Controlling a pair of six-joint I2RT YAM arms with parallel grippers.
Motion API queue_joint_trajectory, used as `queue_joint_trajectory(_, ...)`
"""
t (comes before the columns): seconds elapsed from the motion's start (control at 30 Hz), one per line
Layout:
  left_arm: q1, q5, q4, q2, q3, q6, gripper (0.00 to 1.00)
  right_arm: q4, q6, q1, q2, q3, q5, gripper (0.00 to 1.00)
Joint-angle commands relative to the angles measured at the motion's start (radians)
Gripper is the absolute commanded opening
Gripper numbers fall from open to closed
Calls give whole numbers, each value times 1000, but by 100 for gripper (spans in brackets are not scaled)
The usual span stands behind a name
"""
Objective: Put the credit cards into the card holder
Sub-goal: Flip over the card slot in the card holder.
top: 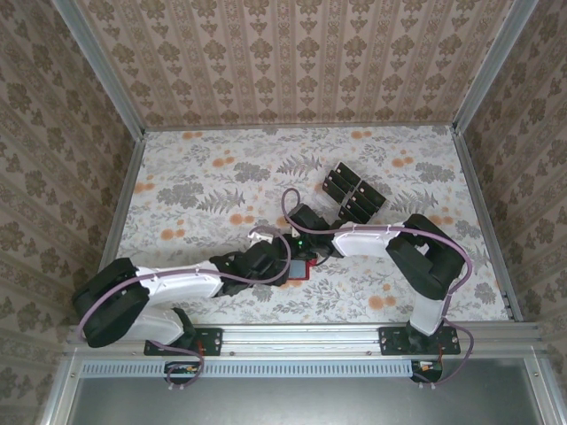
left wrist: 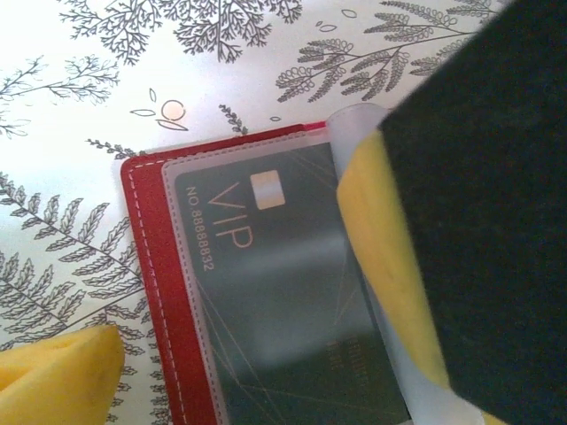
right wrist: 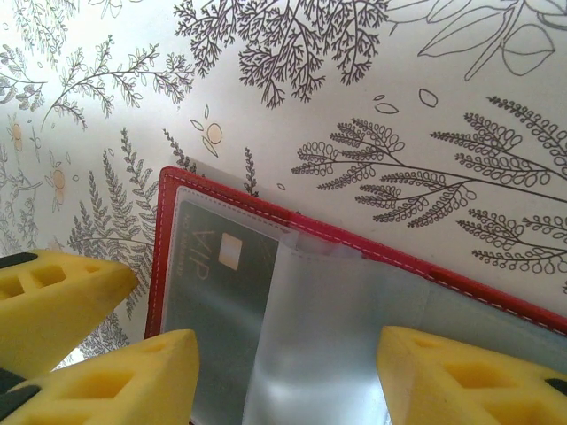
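Note:
The red card holder [top: 301, 271] lies open on the table between both grippers. In the left wrist view its red edge [left wrist: 151, 274] frames a clear sleeve with a black VIP credit card [left wrist: 266, 292] inside. My left gripper [left wrist: 266, 381] is open wide over it, one yellow fingertip [left wrist: 58, 376] beside the holder. A yellow-and-black finger [left wrist: 390, 266] covers the sleeve's right part. My right gripper [right wrist: 292, 390] is open above the card holder [right wrist: 354, 241], straddling a raised clear sleeve leaf [right wrist: 328, 336]. The card [right wrist: 208, 283] shows at its left. More black credit cards [top: 353, 193] lie behind.
The table carries a floral cloth [top: 204, 190], with patterned walls on three sides and a metal rail [top: 354, 335] at the near edge. The two arms cross the middle of the table towards each other. Open cloth lies to the left and back.

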Motion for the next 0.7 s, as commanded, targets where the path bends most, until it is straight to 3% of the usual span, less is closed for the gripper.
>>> queue_joint_trajectory(0.0,-10,-39,-2,0,-22,-39,100,-56,8,-2,-18,-10,-3,59)
queue_joint_trajectory(0.33,-10,-43,16,5,-47,-64,100,-47,40,-23,-134,-79,39,61)
queue_joint_trajectory(0.67,-11,-46,26,5,-58,-72,100,5,74,-13,-125,-110,19,61)
